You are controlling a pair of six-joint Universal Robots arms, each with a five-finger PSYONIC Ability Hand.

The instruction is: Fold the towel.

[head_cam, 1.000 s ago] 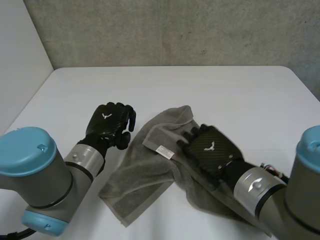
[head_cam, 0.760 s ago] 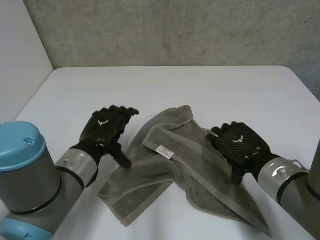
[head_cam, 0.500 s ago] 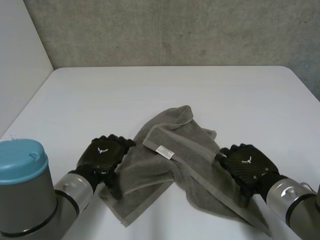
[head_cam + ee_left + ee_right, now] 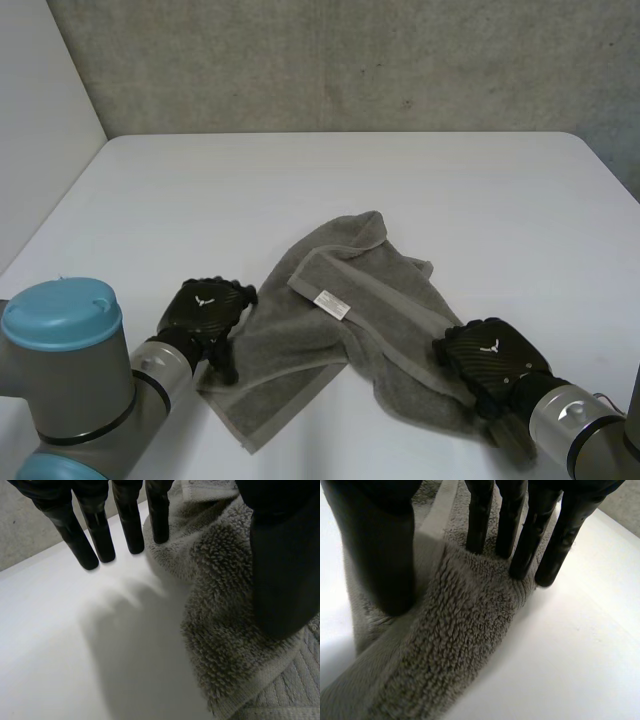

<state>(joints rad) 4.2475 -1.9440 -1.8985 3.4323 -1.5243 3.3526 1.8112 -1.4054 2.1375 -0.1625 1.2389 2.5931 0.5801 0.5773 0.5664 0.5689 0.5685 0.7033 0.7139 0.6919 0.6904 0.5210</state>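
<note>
Head view: grey towel (image 4: 350, 340) lies rumpled on the white tabletop (image 4: 330, 180), a little toward 6 o'clock of centre. One flap is folded over, and a white label (image 4: 328, 303) faces up. The left hand (image 4: 205, 308) is palm down at the towel's 9 o'clock edge. The right hand (image 4: 490, 358) is palm down on the towel's 4 o'clock corner.

Left wrist view: the left hand (image 4: 127, 520) has its fingers straight and apart. Most of them reach the bare tabletop (image 4: 75, 655) just beside the towel (image 4: 225, 630), and one meets its edge. The thumb seems to rest on the pile, though contact is hard to judge. Nothing is pinched.

Right wrist view: the right hand (image 4: 480, 515) has its fingers straight and spread, tips down along the towel (image 4: 460, 630) edge. The thumb stands on the pale woven band. No grasp is seen. Bare tabletop (image 4: 570, 655) lies just past the fingertips.
</note>
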